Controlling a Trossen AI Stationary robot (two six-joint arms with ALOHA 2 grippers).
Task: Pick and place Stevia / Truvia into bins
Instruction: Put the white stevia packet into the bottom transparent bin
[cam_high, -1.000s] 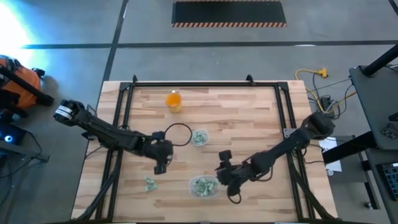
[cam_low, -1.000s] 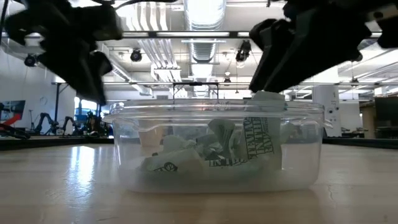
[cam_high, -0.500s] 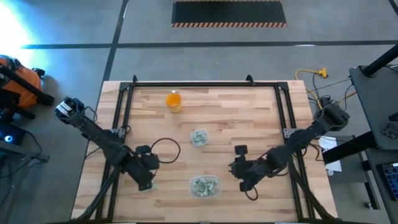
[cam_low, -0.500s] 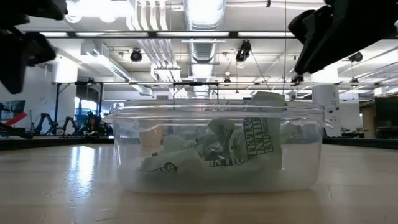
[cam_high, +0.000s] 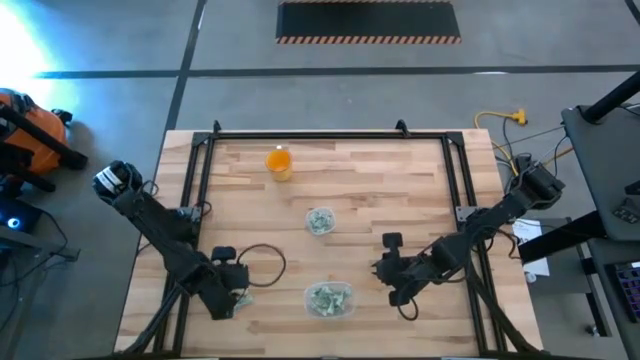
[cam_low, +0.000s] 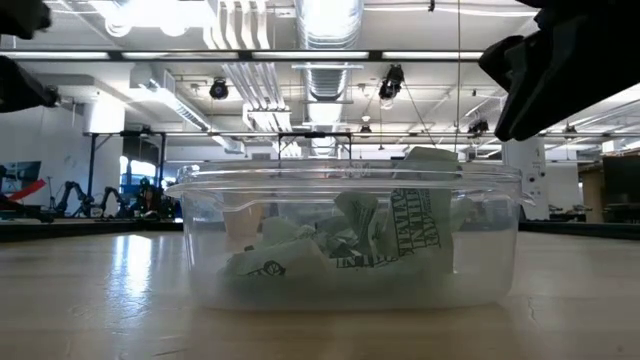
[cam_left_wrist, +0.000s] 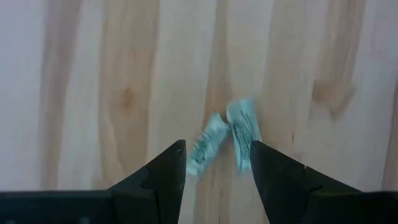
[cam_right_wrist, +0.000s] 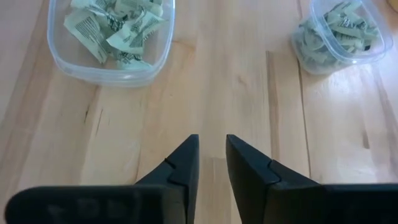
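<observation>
Two loose pale green-and-white sachets (cam_left_wrist: 241, 132) lie flat on the wood near the table's near left corner (cam_high: 241, 298). My left gripper (cam_left_wrist: 216, 149) hangs open just above them, one finger on either side (cam_high: 234, 296). My right gripper (cam_right_wrist: 211, 142) is narrowly open and holds nothing. It hovers over bare wood to the right of the tub (cam_high: 380, 268). The clear rounded tub (cam_high: 328, 300) holds several sachets (cam_low: 350, 235). The small clear round cup (cam_high: 320, 221) also holds sachets (cam_right_wrist: 343, 28).
An orange cup (cam_high: 279, 162) stands near the table's far edge. A black cable (cam_high: 262, 262) loops out above the wood from my left gripper. Black frame rails (cam_high: 200, 190) run along the table's left, right and far sides. Bare wood lies between the tub (cam_right_wrist: 112, 43) and the cup.
My left gripper has swung from the table's middle toward the near left corner and come down over the loose sachets. My right gripper has drawn away from above the tub toward the table's right. The sachets in the tub have stayed still.
</observation>
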